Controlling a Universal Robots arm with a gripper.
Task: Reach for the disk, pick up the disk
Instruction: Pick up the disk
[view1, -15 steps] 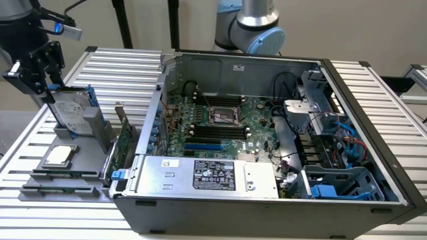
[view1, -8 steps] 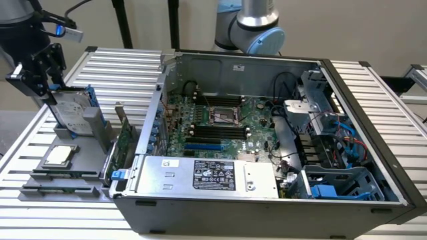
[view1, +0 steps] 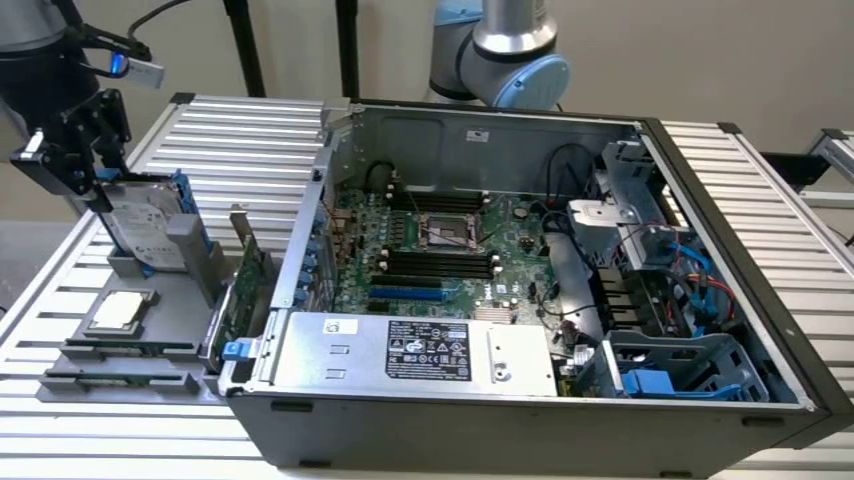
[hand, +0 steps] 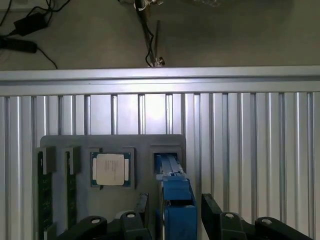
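slatted bench (view1: 747, 180) bearing open computer case (view1: 534, 425), grey tray (view1: 80, 385) just beside it at exterior view's left. disk (view1: 140, 225) upright in tray slot. jaws open astride its blue edge, gripping nothing. chip (view1: 118, 310) nearby.

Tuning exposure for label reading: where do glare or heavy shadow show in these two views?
Wrist view: a bright glare patch on the ribbed table beside the grey tray; the blue frame of the disk is evenly lit. Exterior view: the disk's white label is lit without glare; the near wall of the computer case is dark.
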